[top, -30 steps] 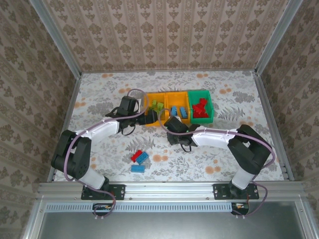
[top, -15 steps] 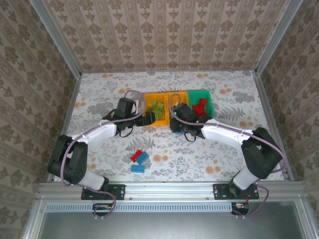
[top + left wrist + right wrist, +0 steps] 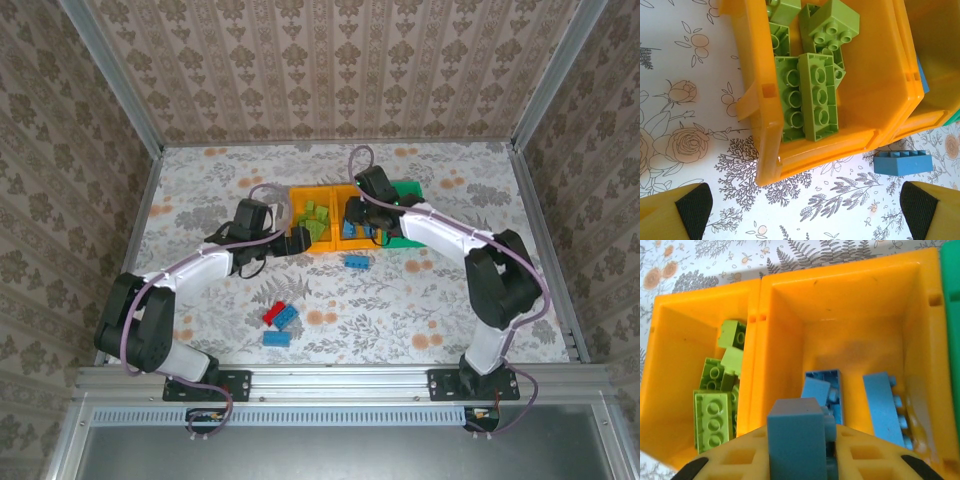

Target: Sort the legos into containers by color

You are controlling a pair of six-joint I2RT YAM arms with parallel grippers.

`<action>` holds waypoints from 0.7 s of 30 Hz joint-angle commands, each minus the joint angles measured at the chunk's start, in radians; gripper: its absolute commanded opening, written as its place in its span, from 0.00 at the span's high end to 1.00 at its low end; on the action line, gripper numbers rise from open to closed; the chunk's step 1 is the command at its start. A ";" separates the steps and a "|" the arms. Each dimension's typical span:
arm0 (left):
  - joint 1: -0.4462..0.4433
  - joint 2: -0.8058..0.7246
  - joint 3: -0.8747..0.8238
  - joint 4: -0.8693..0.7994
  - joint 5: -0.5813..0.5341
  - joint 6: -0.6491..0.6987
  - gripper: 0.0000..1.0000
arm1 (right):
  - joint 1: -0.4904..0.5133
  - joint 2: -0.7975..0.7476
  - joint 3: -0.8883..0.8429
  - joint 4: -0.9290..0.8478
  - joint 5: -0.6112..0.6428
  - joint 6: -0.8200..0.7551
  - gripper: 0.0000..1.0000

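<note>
Three bins: left orange bin (image 3: 875, 100) holds green bricks (image 3: 815, 97), middle orange bin (image 3: 855, 305) blue ones, green bin (image 3: 952, 340) alongside.
Left end effector (image 3: 805, 215): wide open, empty, at the left bin's near edge.
Right end effector (image 3: 805, 467): gripping a blue brick (image 3: 795, 432) above the middle bin.
Worktop (image 3: 690, 100): loose blue brick (image 3: 902, 162) beside the bins.

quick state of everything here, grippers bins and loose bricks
left orange bin: upright, holds light green bricks
middle orange bin: upright, holds blue bricks
green bin: upright, mostly hidden
left gripper: open, empty
right gripper: shut on held blue brick, over middle orange bin
loose blue brick: on table beside bins
red brick: on table, unsorted
two more blue bricks: on table, unsorted
</note>
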State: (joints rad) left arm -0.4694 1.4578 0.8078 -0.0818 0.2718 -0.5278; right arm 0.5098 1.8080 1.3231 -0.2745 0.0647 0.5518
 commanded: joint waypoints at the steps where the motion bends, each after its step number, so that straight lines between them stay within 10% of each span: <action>1: 0.006 -0.041 -0.022 -0.026 -0.003 0.015 0.00 | -0.010 0.051 0.069 -0.113 0.044 0.015 0.62; 7: 0.006 -0.056 -0.036 -0.032 -0.014 0.017 0.00 | -0.010 0.019 0.056 -0.097 0.049 0.025 0.29; 21: 0.007 -0.029 -0.045 0.000 0.004 0.002 0.00 | 0.127 -0.222 -0.219 -0.110 0.133 0.048 0.16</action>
State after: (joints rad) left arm -0.4694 1.4292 0.7723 -0.0837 0.2680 -0.5278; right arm 0.6079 1.6024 1.1503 -0.3450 0.1501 0.5613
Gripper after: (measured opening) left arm 0.993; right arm 0.835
